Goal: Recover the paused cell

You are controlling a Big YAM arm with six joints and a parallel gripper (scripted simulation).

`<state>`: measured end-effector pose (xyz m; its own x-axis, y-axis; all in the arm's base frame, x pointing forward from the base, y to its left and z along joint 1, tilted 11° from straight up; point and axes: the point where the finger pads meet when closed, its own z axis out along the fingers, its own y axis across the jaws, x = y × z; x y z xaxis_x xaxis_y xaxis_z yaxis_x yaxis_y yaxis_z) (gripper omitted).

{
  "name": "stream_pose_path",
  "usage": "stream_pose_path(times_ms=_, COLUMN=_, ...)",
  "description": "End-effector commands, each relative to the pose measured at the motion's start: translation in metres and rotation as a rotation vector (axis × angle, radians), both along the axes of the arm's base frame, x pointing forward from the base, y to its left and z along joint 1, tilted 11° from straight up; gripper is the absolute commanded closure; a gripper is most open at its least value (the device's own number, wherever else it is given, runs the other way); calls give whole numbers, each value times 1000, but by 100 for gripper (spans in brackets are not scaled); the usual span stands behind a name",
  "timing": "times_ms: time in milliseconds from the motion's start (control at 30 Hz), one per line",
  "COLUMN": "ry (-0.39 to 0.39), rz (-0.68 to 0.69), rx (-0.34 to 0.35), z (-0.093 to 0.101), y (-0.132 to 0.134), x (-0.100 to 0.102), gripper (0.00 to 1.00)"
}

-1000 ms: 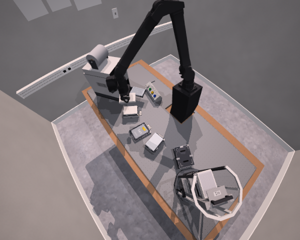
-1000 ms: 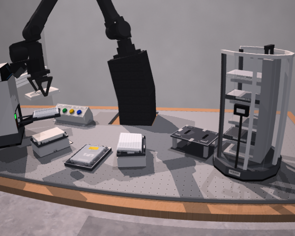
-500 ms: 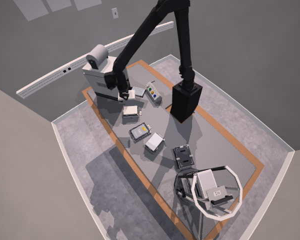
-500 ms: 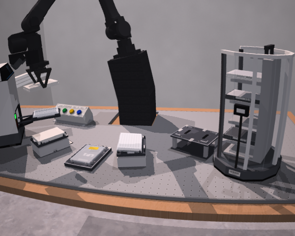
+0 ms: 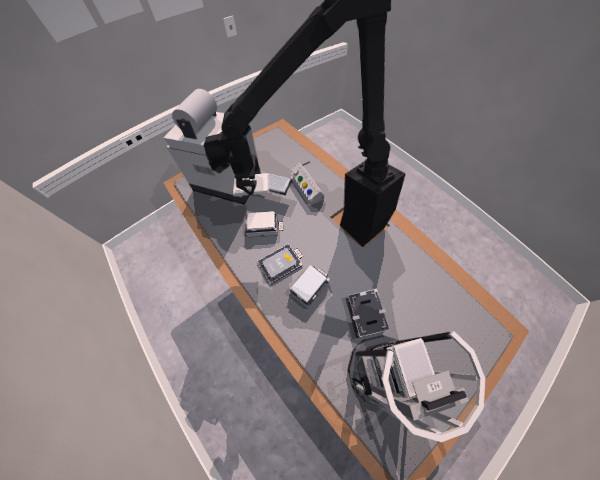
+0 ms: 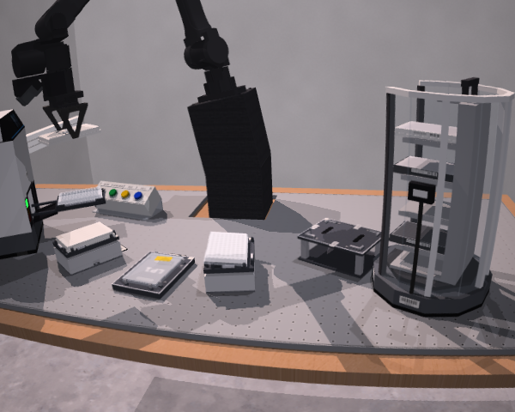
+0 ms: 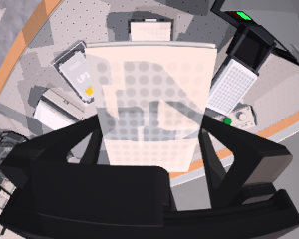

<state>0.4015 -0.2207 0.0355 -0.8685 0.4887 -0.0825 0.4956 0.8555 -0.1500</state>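
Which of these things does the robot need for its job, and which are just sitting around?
For the job:
- see-through lid, held in the gripper
- flat tray with the yellow mark, where lids get parked
- plate sticking out of the big grey machine
- button box
- shelf tower

Just around:
- wall switch
- long white wall rail
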Motion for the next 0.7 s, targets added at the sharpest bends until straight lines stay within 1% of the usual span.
stream_pose_path(times_ms=0, ry=-80, rz=6, rx=-40, z=47, y=-2, x=26, gripper=16)
stream_pose_path(times_ms=67, ry=-80, rz=6, rx=-41, z=53, y=-1, x=25, gripper=16)
stream_pose_path(times_ms=133, ry=-80, rz=6, rx=-41, z=53, y=-1, x=25, gripper=16)
stream_pose_path(times_ms=467, ry=-82, rz=6, rx=-41, z=80, y=4, x=24, gripper=16)
stream_pose_path(times_ms=667, ry=-86, rz=8, rx=-43, z=80, y=3, x=24, gripper=16)
